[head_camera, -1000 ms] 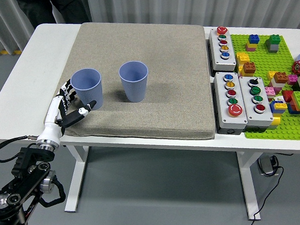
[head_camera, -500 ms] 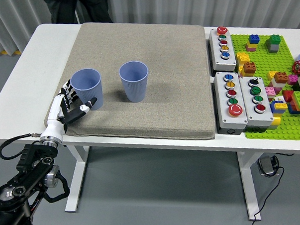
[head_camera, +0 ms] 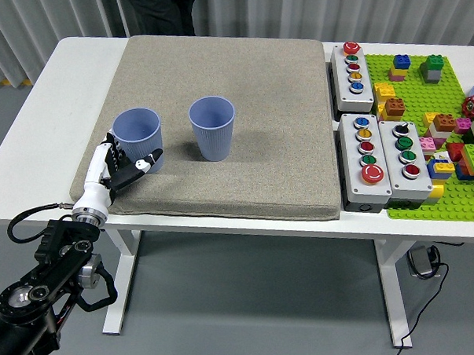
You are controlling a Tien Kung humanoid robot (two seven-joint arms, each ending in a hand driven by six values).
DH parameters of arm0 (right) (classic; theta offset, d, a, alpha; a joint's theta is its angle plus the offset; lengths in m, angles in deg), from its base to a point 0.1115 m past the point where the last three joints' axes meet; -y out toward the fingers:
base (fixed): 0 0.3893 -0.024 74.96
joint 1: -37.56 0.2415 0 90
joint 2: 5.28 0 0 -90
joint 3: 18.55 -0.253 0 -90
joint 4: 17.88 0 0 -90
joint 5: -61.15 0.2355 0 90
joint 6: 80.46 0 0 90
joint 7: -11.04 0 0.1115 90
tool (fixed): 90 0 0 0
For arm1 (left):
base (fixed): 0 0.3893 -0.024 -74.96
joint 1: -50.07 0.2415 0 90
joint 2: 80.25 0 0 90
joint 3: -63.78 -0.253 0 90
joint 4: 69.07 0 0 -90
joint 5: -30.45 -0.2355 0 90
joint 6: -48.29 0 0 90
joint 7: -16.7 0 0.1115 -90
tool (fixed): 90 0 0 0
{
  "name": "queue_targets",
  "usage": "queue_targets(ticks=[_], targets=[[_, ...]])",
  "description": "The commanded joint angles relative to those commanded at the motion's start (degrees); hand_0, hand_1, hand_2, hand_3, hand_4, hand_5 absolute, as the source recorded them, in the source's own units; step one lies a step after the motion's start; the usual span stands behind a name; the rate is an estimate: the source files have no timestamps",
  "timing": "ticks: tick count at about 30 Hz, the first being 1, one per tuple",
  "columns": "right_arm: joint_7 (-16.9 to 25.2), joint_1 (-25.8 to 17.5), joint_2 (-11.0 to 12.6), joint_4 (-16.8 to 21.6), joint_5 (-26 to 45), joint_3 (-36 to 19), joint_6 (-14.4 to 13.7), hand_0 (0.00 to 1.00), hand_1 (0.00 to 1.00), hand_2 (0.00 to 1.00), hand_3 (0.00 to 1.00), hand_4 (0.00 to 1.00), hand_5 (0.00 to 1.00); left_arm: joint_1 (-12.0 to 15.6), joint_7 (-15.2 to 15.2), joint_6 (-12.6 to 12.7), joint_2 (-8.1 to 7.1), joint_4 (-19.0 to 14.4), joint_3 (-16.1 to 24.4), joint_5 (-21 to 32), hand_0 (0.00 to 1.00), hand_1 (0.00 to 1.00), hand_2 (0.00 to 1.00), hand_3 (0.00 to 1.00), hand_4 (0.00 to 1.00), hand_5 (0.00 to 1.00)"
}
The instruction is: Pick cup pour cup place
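Two light blue ribbed cups stand upright on the grey mat [head_camera: 256, 82]. The left cup [head_camera: 137, 139] is near the mat's left front corner; the right cup [head_camera: 212, 128] stands a short way to its right. My left hand [head_camera: 125, 163], white with black joints, comes in from the lower left. Its fingers are spread around the base of the left cup, thumb in front, other fingers behind on the left. They look open, touching or nearly touching the cup. The right arm does not show.
Three grey button boxes [head_camera: 352, 65] [head_camera: 364, 158] [head_camera: 403, 150] lie right of the mat. A green baseplate [head_camera: 422, 99] with several coloured bricks fills the far right. A person in dark clothes [head_camera: 159, 9] stands at the far edge. A cable [head_camera: 34, 211] loops below the left wrist.
My left hand has moved right and slightly forward, closing in around the left cup's base. The person at the far side has shifted to the right. Both cups stayed put.
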Motion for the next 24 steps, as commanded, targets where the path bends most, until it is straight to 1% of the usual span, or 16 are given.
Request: queue_targets(ticks=[11, 12, 17, 18, 22, 24], targets=[[0.0, 0.4, 0.1, 0.0, 0.2, 0.1, 0.0, 0.702, 0.683, 0.609, 0.600, 0.026, 0.408, -1.4, -0.3, -0.2, 0.14, 0.8, -0.2, -0.1, 0.931, 0.918, 0.998, 0.998, 0.917, 0.235], [0.0, 0.4, 0.1, 0.0, 0.2, 0.1, 0.0, 0.702, 0.682, 0.609, 0.599, 0.027, 0.408, -1.5, -0.3, -0.2, 0.14, 0.8, -0.1, -0.2, 0.922, 0.905, 0.998, 0.998, 0.918, 0.240], [0.0, 0.6, 0.1, 0.0, 0.3, 0.1, 0.0, 0.702, 0.682, 0.609, 0.599, 0.027, 0.408, -1.8, -0.4, -0.3, -0.15, 0.8, -0.1, -0.5, 0.922, 0.905, 0.998, 0.998, 0.918, 0.240], [0.0, 0.6, 0.1, 0.0, 0.3, 0.1, 0.0, 0.702, 0.682, 0.608, 0.600, 0.027, 0.404, -1.9, -0.5, -0.3, -0.17, 0.8, -0.1, -0.5, 0.893, 0.876, 0.998, 0.998, 0.919, 0.242], [0.1, 0.7, 0.2, 0.0, 0.2, 0.1, 0.0, 0.702, 0.682, 0.608, 0.600, 0.027, 0.404, -2.3, -0.6, -0.2, -0.14, 0.8, -0.3, -0.5, 0.893, 0.876, 0.998, 0.998, 0.919, 0.242], [0.0, 0.7, 0.2, 0.0, 0.1, 0.0, 0.0, 0.702, 0.682, 0.608, 0.600, 0.028, 0.403, -2.4, -0.6, -0.3, -0.12, 0.8, -0.4, -0.6, 0.875, 0.861, 0.998, 0.998, 0.918, 0.242]])
